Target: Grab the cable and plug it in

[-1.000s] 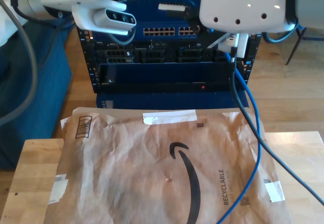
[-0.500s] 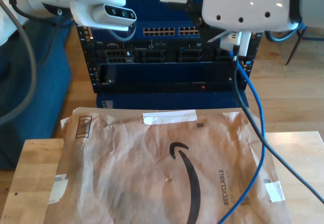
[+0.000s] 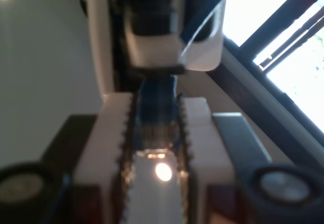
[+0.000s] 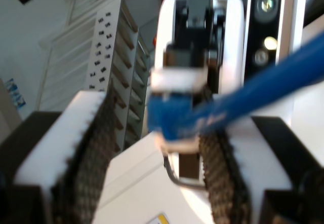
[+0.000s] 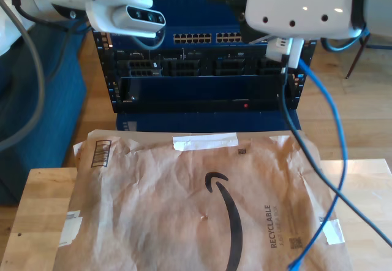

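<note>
Currently, my first gripper: fingers clamped on the cable, steadying it for plugging. My second gripper: fingers apart around its blue end, probably regripping; slack hangs down the exterior view's right

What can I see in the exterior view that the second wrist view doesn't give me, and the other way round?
Exterior view: a brown paper mailer on a wooden table, with a rack of network gear behind it. Second wrist view: a close look at the toothed pads of my second gripper, with the blue end of the cable lying between them. Both: the cable, thin and bright blue.
</note>
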Available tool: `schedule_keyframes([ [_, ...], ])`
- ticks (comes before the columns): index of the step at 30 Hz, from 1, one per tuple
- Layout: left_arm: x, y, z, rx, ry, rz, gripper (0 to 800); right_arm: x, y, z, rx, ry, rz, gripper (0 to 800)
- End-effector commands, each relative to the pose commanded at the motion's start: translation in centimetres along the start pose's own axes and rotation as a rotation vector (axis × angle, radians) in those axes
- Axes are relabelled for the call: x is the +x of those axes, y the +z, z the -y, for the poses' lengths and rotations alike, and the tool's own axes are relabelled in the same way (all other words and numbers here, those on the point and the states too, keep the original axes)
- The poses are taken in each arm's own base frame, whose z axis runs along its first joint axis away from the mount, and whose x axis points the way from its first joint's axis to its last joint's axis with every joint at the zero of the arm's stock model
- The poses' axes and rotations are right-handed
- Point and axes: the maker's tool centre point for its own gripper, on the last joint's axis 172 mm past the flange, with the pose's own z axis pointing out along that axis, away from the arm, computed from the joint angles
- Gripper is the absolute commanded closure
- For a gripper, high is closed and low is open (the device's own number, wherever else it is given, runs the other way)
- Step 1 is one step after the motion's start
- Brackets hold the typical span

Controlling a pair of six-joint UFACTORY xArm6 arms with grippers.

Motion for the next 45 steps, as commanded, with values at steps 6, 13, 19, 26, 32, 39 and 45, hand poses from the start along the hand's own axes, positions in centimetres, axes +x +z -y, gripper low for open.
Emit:
schedule_keyframes([
  [6,0.0,0.0,0.1,0.001,0.001,-0.002,751,-0.1,0.0,-0.1,-0.002,-0.001,0.002,550],
  [13,0.0,0.0,0.1,0.001,0.002,-0.002,751,0.0,0.1,-0.2,-0.003,0.002,0.001,588],
  [19,0.0,0.1,0.1,0.002,0.002,-0.003,745,0.3,0.2,-0.4,-0.005,0.018,0.002,720],
  [26,-0.8,0.1,1.0,0.036,0.033,0.028,291,0.5,0.3,-0.9,-0.009,0.032,0.003,773],
  [32,-1.7,-0.3,0.4,-0.012,0.037,0.043,3,0.8,0.5,-1.0,-0.01,0.041,-0.001,797],
  [39,1.7,-5.8,-5.8,-0.328,-0.067,-0.037,2,6.1,1.3,-2.1,-0.027,0.076,-0.096,799],
  [45,5.8,-10.6,-6.9,-0.514,-0.136,-0.194,1,10.7,0.3,-2.1,-0.011,0.104,-0.183,799],
])
